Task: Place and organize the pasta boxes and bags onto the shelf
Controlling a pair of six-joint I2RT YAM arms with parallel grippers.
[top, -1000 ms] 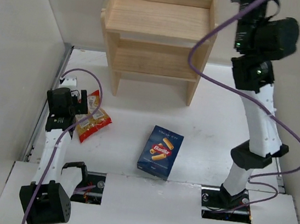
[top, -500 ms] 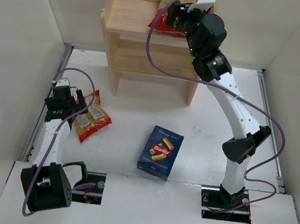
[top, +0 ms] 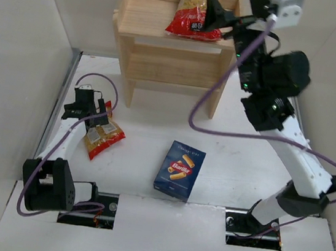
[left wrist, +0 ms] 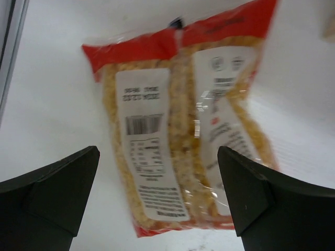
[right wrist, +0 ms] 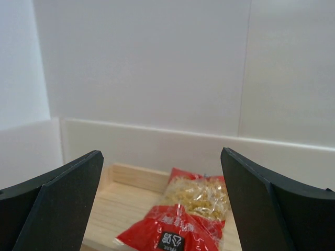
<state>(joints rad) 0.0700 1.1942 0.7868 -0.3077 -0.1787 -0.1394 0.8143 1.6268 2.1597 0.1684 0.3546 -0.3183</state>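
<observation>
Bag (top: 194, 11) flat on shelf (top: 146, 15), lengthwise front-to-back

Two pasta bags (top: 194, 10) (top: 106, 137), one box (top: 179, 170), one shelf (top: 151, 18)

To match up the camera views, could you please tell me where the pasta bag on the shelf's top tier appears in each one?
Top external: the bag lies top centre, on the shelf's upper tier.
Left wrist: not in it; another bag shows there.
Right wrist: the bag sits bottom centre.
Shared landmark: its black label.
</observation>
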